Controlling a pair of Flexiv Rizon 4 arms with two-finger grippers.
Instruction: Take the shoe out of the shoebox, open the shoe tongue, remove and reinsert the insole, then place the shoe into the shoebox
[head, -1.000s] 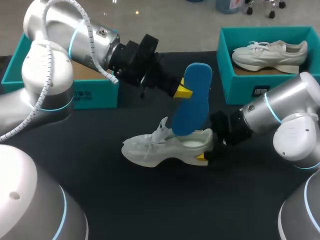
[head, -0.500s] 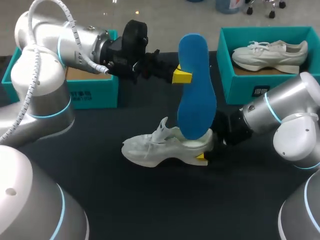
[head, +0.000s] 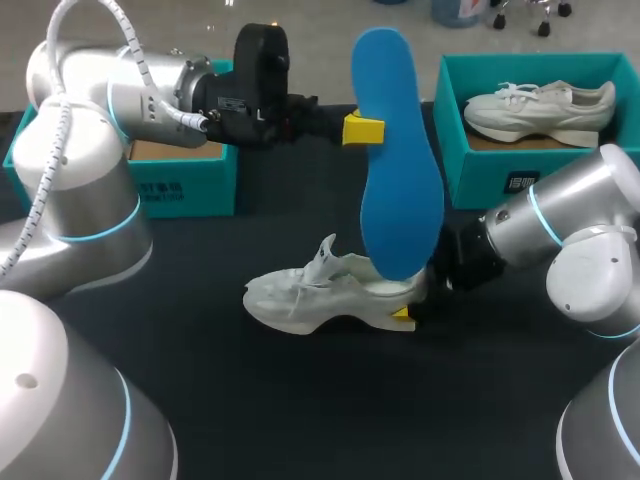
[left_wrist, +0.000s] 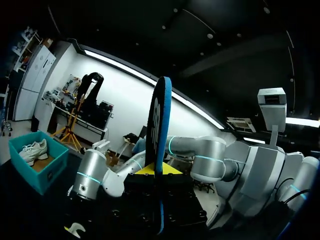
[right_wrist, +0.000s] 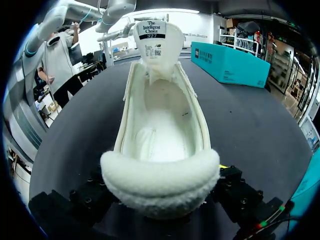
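A white shoe sits upright on the black table, toe to the left. My right gripper is shut on its heel. The right wrist view looks into the shoe from the heel, between the fingers of the right gripper; the tongue is pulled up and the inside is bare. My left gripper is shut on the edge of the blue insole, which hangs nearly upright above the shoe's opening. In the left wrist view the insole stands edge-on in the left gripper.
A teal shoebox at the back right holds a second white shoe. Another teal shoebox sits at the back left, behind my left arm. The table's front half is bare black surface.
My left gripper has risen and shifted slightly, lifting the blue insole higher and turning it more upright. The shoe and my right arm have stayed in place.
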